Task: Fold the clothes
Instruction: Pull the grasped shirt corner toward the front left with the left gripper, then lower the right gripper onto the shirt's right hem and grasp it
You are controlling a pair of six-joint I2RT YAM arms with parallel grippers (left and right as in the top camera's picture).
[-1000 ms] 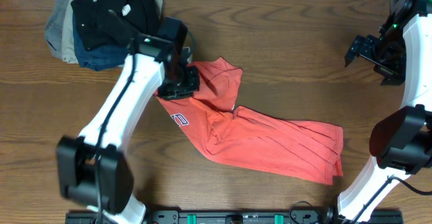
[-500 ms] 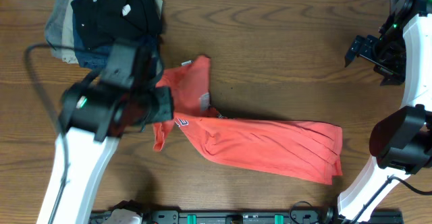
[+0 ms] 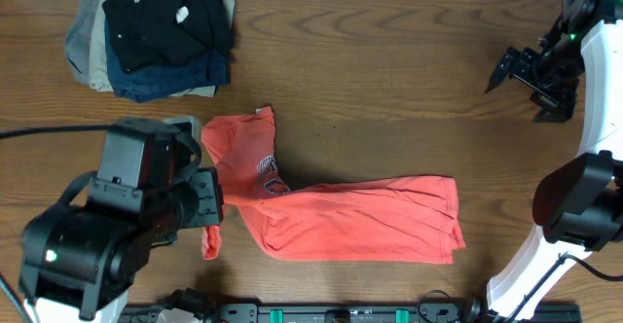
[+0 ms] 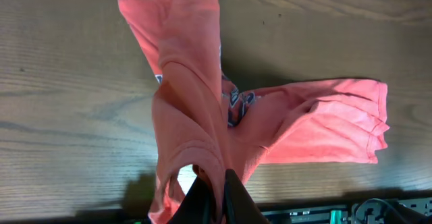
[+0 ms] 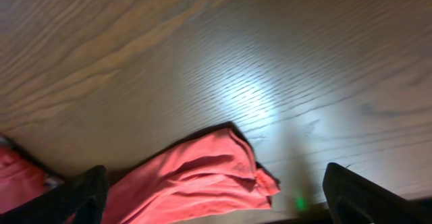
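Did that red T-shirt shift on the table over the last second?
Yes. The T-shirt has slid left and toward the robot's side, away from the stack of folded clothes, dragged by the left hand.

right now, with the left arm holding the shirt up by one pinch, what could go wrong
The left gripper pinches the shirt at one small spot, so the cloth could slip out. The shirt is twisted and bunched in the middle, so laying it down as is may set creases. The right gripper is open and far from it, so the loose end may drag.
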